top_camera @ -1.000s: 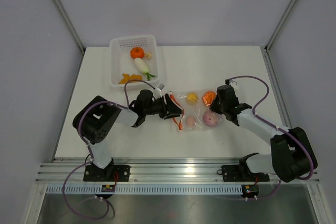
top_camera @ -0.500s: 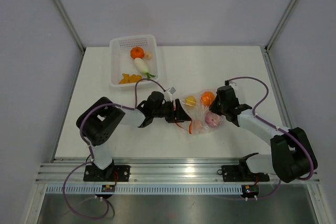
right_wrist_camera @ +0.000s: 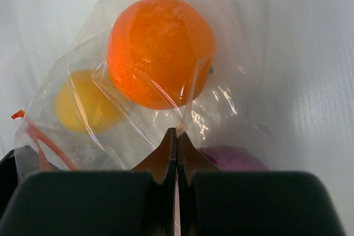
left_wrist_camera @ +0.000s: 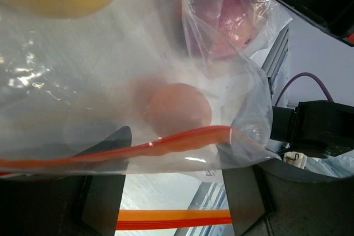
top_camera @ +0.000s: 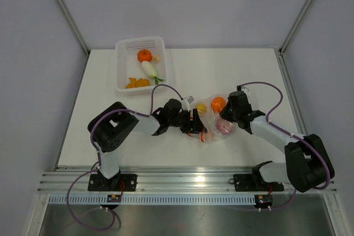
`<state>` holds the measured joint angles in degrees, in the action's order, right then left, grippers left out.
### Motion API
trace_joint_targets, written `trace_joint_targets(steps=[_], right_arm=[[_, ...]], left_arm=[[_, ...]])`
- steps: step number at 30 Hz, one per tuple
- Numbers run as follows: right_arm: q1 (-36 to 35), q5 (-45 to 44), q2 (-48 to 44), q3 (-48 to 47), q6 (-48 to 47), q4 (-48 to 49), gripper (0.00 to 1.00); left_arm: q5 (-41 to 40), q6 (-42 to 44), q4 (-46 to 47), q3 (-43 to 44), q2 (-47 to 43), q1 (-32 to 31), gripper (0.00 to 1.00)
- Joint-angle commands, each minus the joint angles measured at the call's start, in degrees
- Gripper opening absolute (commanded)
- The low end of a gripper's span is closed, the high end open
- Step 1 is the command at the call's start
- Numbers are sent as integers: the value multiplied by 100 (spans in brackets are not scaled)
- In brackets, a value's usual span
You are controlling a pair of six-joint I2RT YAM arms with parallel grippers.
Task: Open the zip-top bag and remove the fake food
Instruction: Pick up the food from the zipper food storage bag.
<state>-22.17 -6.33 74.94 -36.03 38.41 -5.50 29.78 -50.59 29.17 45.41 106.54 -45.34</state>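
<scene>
Jaws of left gripper (left_wrist_camera: 177, 158) spread wide, gripping nothing. Zip-top bag (left_wrist_camera: 83, 81) mouth draped across them, red-orange zipper strip (left_wrist_camera: 166, 143) running finger to finger. Right gripper (right_wrist_camera: 172, 136) pinched tight on clear crinkled film. Fake food just beyond, bagged: orange ball (right_wrist_camera: 160, 51), yellow piece (right_wrist_camera: 83, 103), pink piece (right_wrist_camera: 232, 160).

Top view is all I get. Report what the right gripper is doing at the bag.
Observer: On its wrist view the right gripper is shut, pinching bag film just below the orange ball.
Operator: Now give me the left gripper.
Observer: On its wrist view the left gripper is open, with the zipper strip running across the gap.
Operator: Tell me what lies past that strip.
Observer: A peach ball, inside the bag.
</scene>
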Motion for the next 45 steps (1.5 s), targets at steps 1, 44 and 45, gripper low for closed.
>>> trace_joint_targets(steps=[1,44,45], right_arm=[[29,70,-173,61,35,163,0],[20,404,487,184,430,761,0],[29,387,452,193,430,761,0]], left_arm=[[98,-4,396,214,165,-71,67],[-1334,1042,-2038,2068,1035,-1038,58],[-1308,1051,-2073,2086,1070,-1038,53]])
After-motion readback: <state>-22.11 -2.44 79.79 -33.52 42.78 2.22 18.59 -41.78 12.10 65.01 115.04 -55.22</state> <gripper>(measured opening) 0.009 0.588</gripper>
